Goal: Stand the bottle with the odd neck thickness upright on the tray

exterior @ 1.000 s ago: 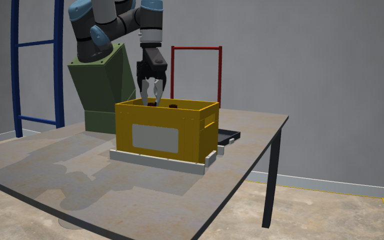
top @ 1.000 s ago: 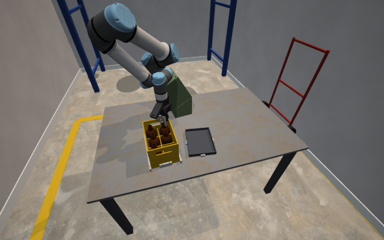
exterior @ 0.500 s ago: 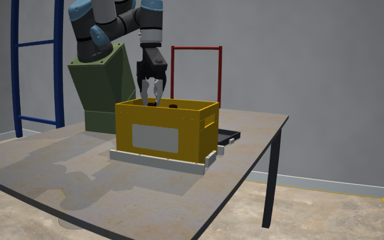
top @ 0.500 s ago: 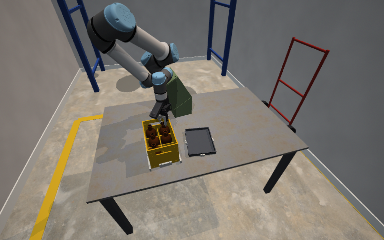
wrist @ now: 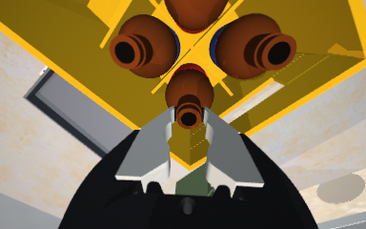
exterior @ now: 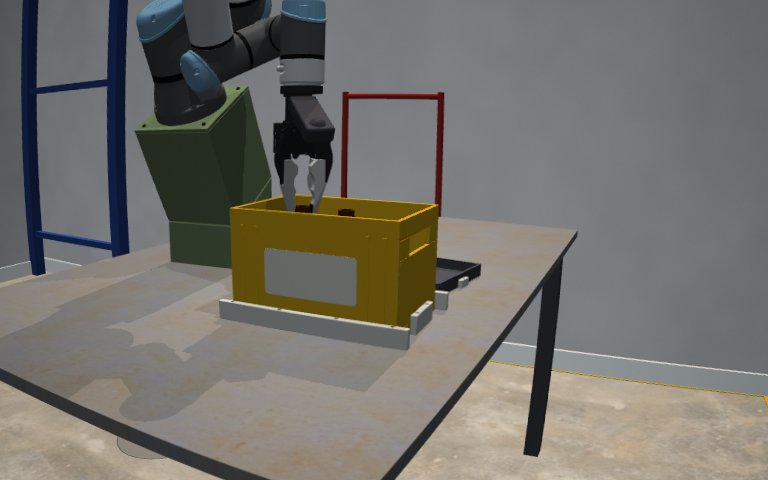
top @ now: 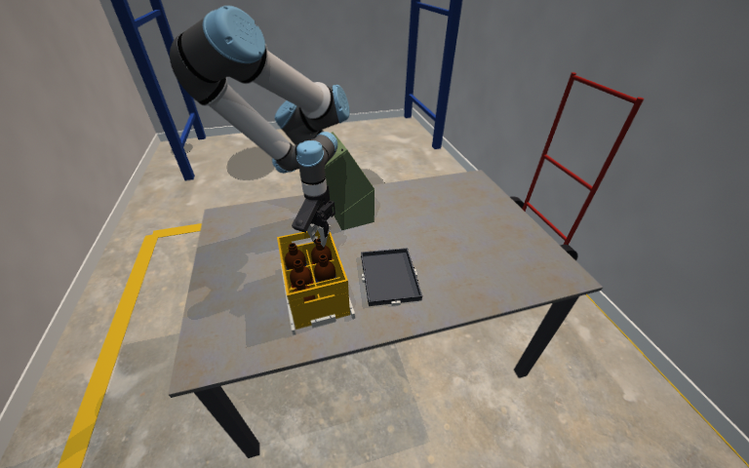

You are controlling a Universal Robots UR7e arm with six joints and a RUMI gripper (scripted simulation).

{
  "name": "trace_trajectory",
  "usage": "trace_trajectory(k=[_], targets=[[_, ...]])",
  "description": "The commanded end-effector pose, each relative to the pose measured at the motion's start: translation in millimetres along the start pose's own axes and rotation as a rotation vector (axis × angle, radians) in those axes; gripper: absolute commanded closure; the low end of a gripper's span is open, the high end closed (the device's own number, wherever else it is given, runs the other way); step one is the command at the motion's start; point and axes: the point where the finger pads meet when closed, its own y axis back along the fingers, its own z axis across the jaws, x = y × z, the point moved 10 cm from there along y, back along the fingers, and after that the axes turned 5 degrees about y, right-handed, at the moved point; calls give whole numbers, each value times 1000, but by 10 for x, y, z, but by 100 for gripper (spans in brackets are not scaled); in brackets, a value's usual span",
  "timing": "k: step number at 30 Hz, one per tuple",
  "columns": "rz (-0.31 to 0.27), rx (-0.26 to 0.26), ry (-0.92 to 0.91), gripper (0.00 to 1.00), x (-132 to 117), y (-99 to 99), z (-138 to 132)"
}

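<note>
We seem to be in a workshop or small industrial bay, judging by the concrete floor [top: 353, 408] [exterior: 623, 418] with its yellow floor line [top: 118, 331], the blue steel frames [top: 445, 71] [exterior: 117, 141], the red hand truck [top: 606, 146] [exterior: 440, 147] and the bolted green robot pedestal [top: 356, 212] [exterior: 198, 243].

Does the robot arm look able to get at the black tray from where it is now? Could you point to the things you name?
Probably yes: the tray [top: 390, 277] [exterior: 457, 273] [wrist: 81, 112] lies right beside the yellow crate [top: 319, 306] [exterior: 317, 232] with nothing over it, though the gripper [top: 319, 237] [exterior: 305, 209] [wrist: 189, 108] is shut on a bottle's neck.
</note>
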Motion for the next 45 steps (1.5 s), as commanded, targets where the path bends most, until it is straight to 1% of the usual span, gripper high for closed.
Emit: trace_trajectory(k=[1, 12, 13, 45], targets=[[1, 0, 0, 100, 1, 3, -1], [1, 0, 0, 100, 1, 3, -1], [1, 0, 0, 62, 1, 3, -1], [1, 0, 0, 62, 1, 3, -1]])
